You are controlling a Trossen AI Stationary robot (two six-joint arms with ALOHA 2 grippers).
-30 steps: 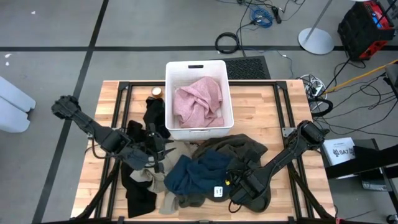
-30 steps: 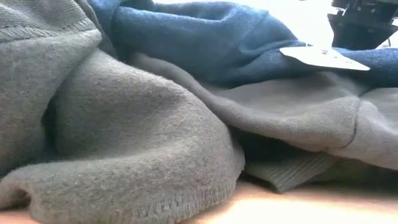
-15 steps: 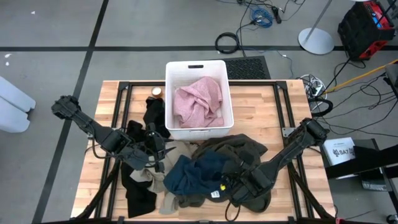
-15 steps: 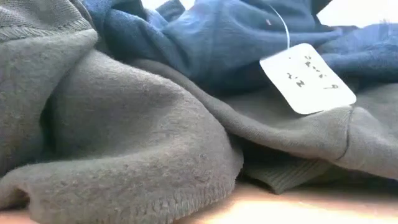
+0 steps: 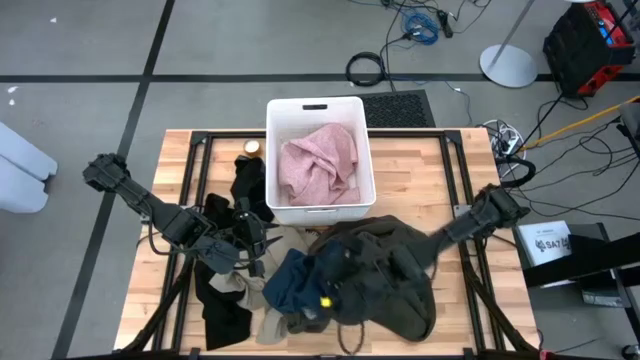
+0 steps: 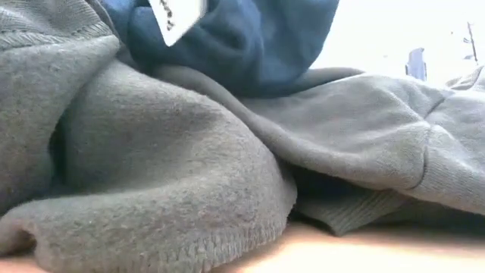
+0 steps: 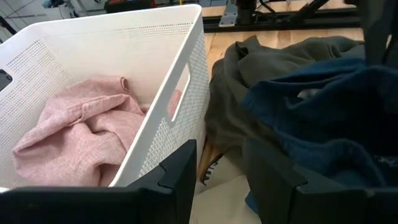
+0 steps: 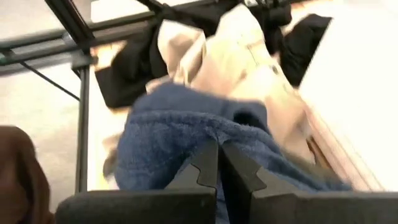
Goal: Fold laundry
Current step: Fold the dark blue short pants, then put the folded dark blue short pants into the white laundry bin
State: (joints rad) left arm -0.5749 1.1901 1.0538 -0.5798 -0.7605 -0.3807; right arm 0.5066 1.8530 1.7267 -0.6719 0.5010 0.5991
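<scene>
The laundry lies heaped on the table's near half. A navy garment (image 5: 288, 282) (image 6: 250, 38) with a white tag (image 6: 176, 17) rests on a large olive-grey garment (image 5: 390, 285) (image 6: 151, 152). My right gripper (image 8: 218, 163) is shut on the navy cloth over the middle of the heap (image 5: 325, 270), and that arm reaches over the olive cloth. A pale pink garment (image 5: 320, 165) sits in the white bin (image 5: 318, 104). Beige (image 8: 236, 56) and black (image 5: 225, 315) garments lie at the near left. Above them my left gripper (image 7: 217, 180) (image 5: 245, 243) hangs open. My right gripper has navy cloth (image 8: 186, 134) at its shut fingertips, coming in slanting down from the table's right side. The fingers hide the pinched spot, so I cannot tell edge from fold or how many layers. The held part is raised, and the rest of the garment lies on the olive one.
The bin's perforated wall (image 7: 180, 106) stands close beside my left gripper. A small round brown thing (image 5: 251, 148) sits at the bin's far left corner. Another black garment (image 5: 250, 185) lies against the bin's left side. Bare wood (image 5: 175, 190) shows at the table's left and far right.
My right gripper has shut on the navy cloth, risen and gone toward the table's left edge, tipping up from steeply down to a shallower slant. The navy garment's right part has been drawn up and leftward, bunching it. Its tag has swung across to the left.
</scene>
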